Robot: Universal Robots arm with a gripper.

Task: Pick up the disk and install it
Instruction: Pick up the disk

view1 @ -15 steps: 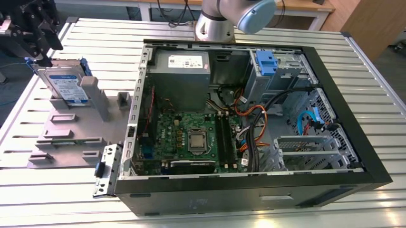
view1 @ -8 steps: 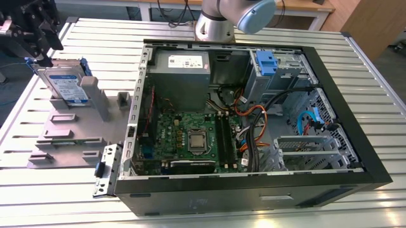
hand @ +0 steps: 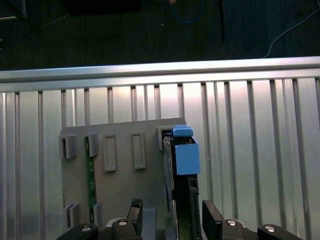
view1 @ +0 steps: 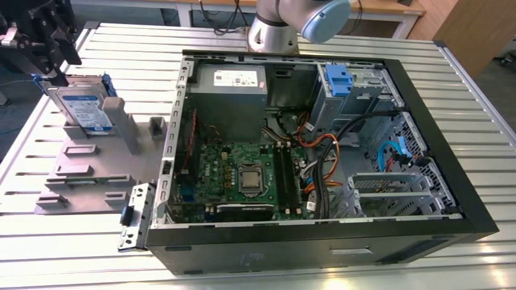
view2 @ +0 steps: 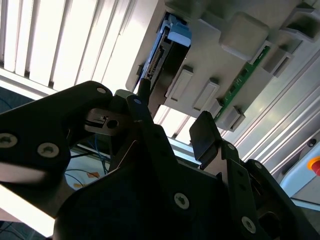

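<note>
The disk (view1: 82, 110), a silver hard drive with a white-and-blue label in a blue carrier, stands on edge in a grey holder (view1: 89, 175) at the exterior view's left, outside the computer case. My black gripper (view1: 57, 72) hangs just above the disk's upper end. In both wrist views it is open, with one finger on each side of the disk's (hand: 182, 175) narrow edge and a gap to each. The fingertips (hand: 212, 215) are apart from the drive and nothing is held. In the second wrist view the gripper (view2: 172, 115) is short of the disk's connector end (view2: 160, 57).
The open computer case (view1: 475, 205) fills the exterior view's middle and right, with a grey power supply (view1: 232, 84), a motherboard (view1: 241, 175) and a drive bay with a fixed blue bracket (view1: 337, 78). A green memory stick (hand: 91, 175) sits in the holder. The arm's base (view1: 274, 30) stands behind the case on the slatted table (view1: 64, 241).
</note>
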